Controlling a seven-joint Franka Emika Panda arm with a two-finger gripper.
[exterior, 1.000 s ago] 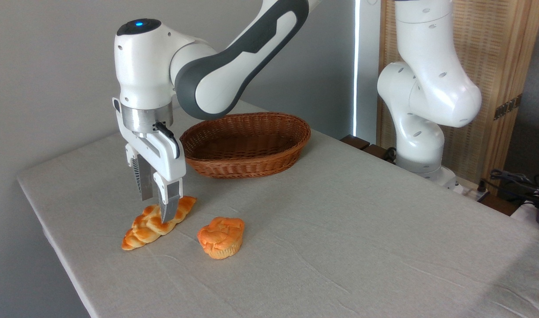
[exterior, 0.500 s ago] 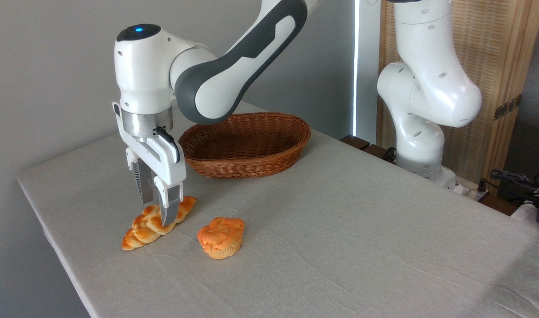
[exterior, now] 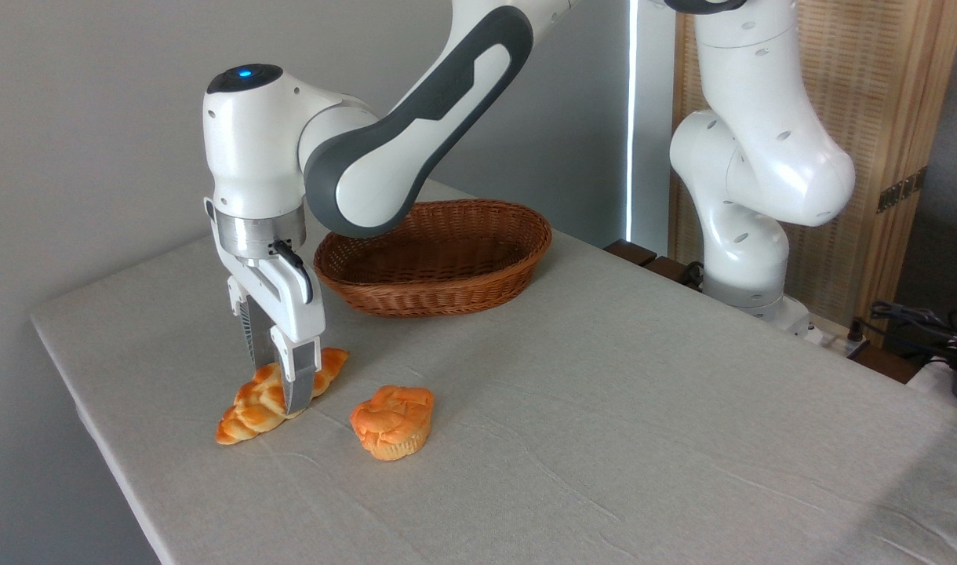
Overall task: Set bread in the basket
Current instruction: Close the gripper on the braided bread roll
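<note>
I had my gripper (exterior: 278, 388) down over the bread (exterior: 278, 395), in the lower left of the frame, with one finger on the near side of the braided loaf and the other on its far side. The jaws stood apart, straddling the loaf about its middle; I could not see that either pad was pressing into the crust yet, so I took them as spread and not clamped. The near fingertip reached almost to the table (exterior: 604, 408), in front of the loaf.

The bread lay flat on the cloth, running from lower left to upper right, its pointed ends showing on either side of my fingers. Just to its right sat the muffin-shaped piece (exterior: 393, 421), near but not touching, and clear of my fingers. The basket (exterior: 434, 255) stood behind and to the right, above the bread in the frame, with nothing in it that I could see.

As I judged it, I was at the grasp: lowered and set, but not closed. The next move called for drawing the fingers together across the loaf's narrow width, firmly enough to hold it but not to crush what looked like a soft thing. Then it called for a lift straight up, high enough to clear the basket's near rim, a carry toward the upper right, and a release over the middle of the basket, with the loaf's length along the oval.
</note>
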